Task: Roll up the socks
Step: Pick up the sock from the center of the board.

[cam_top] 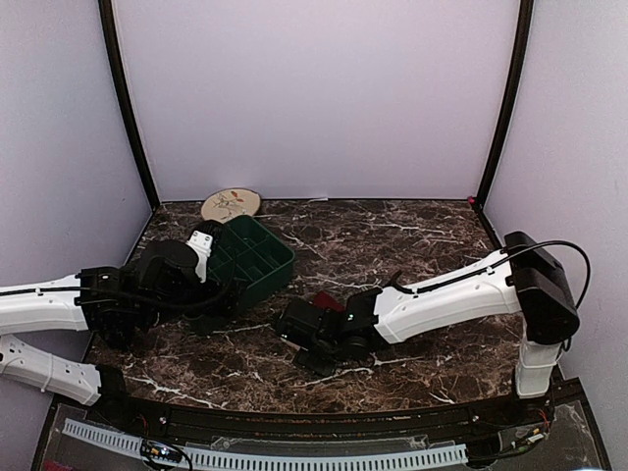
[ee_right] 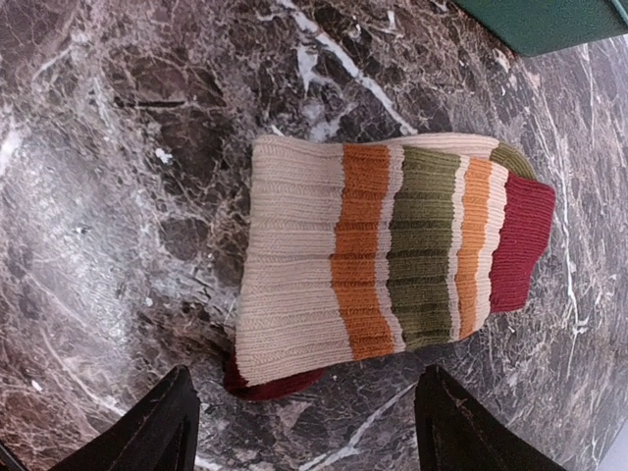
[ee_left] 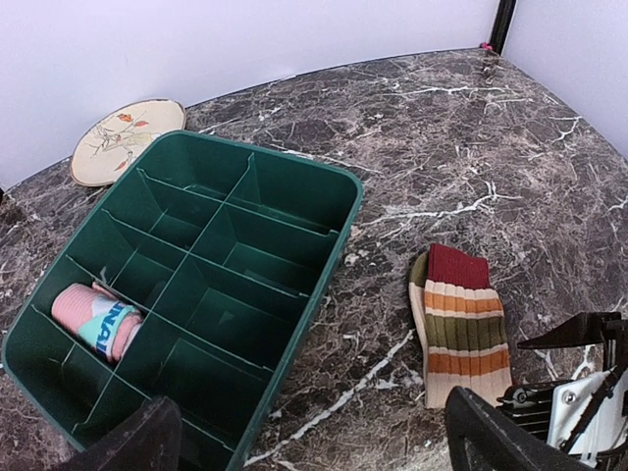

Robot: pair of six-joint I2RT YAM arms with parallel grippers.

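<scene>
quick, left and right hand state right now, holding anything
left hand: open, holding nothing
right hand: open, aimed at the striped sock, not gripping it

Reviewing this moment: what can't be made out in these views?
Top view: striped sock mostly hidden by the right hand; pink sock lost inside the green tray.
Right wrist view: dark red fabric under the sock's cuff: second sock or not, unclear.
Left wrist view: pink sock partly behind dividers.

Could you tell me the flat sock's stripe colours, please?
The striped sock: cream, orange, olive, dark red; right wrist view.
</scene>
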